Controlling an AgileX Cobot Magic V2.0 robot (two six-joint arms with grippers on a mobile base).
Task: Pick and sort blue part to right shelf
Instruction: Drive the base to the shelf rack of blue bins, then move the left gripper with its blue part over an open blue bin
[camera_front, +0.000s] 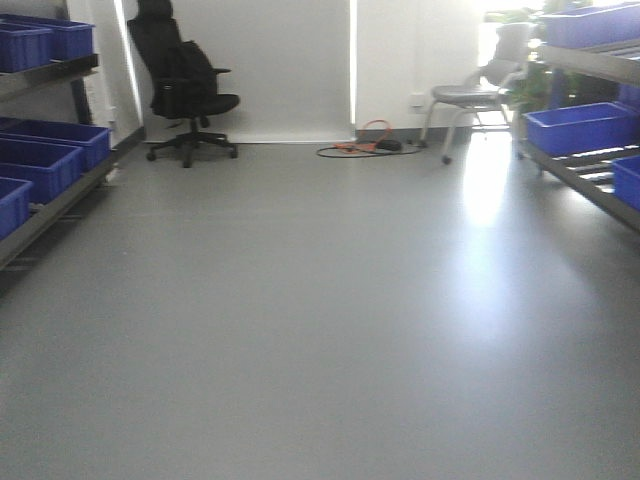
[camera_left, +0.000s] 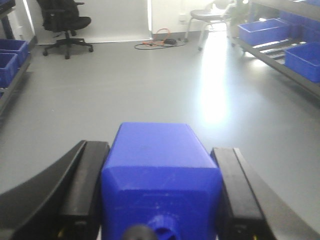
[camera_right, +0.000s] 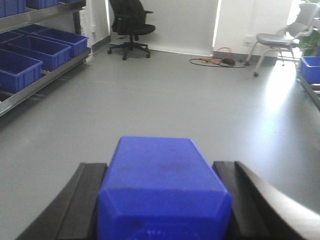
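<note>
The left gripper (camera_left: 159, 150) holds a chunky blue plastic part (camera_left: 160, 175) tight between its two black fingers (camera_left: 87, 185). The right gripper (camera_right: 162, 167) holds another blue plastic block (camera_right: 162, 195) the same way. Both blue pieces are up over the smooth grey floor (camera_front: 300, 320). The metal right shelf (camera_front: 575, 182), with blue plastic bins (camera_front: 578, 127) on it, stands at the side of the room. A black office chair (camera_front: 185, 90) and a grey chair (camera_front: 478, 95) sit by the far wall.
</note>
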